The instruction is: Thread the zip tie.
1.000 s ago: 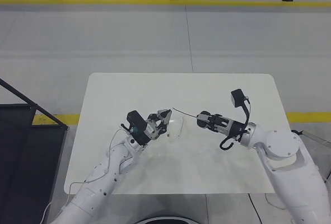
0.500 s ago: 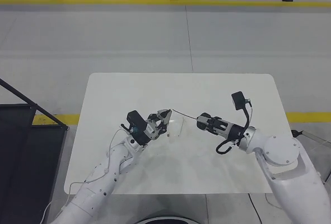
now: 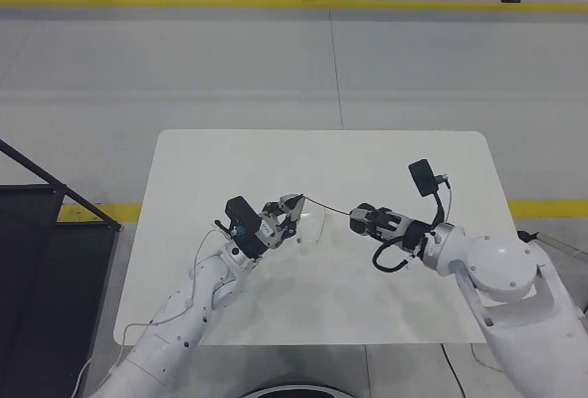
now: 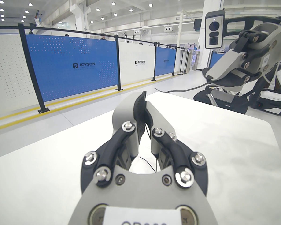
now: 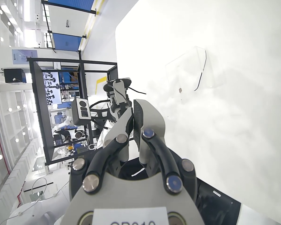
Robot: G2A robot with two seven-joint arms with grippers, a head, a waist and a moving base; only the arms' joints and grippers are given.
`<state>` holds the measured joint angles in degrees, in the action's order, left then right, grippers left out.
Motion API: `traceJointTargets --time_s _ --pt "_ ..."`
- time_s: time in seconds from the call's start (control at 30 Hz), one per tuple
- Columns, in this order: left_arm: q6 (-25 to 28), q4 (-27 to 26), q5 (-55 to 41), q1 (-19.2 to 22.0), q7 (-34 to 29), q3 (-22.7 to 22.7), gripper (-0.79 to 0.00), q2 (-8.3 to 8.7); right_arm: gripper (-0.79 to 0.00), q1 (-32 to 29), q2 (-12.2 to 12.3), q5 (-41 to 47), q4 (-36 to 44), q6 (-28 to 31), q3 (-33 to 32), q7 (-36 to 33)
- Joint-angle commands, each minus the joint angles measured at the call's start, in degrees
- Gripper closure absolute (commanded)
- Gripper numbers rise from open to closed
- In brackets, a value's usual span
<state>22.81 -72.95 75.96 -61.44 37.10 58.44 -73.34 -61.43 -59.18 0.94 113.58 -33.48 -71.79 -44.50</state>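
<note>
We see the right gripper (image 3: 353, 211) over the middle of the white table (image 3: 224, 159), its fingers pressed tight on one end of the thin black zip tie (image 3: 328, 202). The tie runs through the air from there toward the left gripper (image 3: 297, 202), and its free tip ends just beside that gripper's fingertips; we cannot tell whether tip and fingers touch. The left gripper's fingers are drawn together, pad against pad, and we make out a thin black zip-tie piece pinched between them. On the table, just beside and partly under the left gripper, lies a clear plastic bag (image 3: 315, 232) with a curved black strand (image 5: 202, 72) inside it.
</note>
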Motion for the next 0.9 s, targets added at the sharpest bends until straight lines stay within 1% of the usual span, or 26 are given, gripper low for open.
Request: traceJointTargets --time_s 0.0,0.23,0.4,0.87 --pt "0.0 0.0 0.0 0.0 0.0 0.0 0.0 0.0 0.0 0.94 -0.14 0.18 -0.56 -0.87 0.77 0.16" --pt "0.0 0.0 0.0 0.0 0.0 0.0 0.0 0.0 0.0 2.21 -0.42 1.72 -1.61 -1.18 1.64 0.99" --pt "0.0 0.0 0.0 0.0 0.0 0.0 0.0 0.0 0.0 1.62 -0.39 2.01 -1.25 -0.65 1.37 1.84" --pt "0.0 0.0 0.0 0.0 0.0 0.0 0.0 0.0 0.0 0.77 -0.12 2.71 -1.48 0.24 0.5 1.37"
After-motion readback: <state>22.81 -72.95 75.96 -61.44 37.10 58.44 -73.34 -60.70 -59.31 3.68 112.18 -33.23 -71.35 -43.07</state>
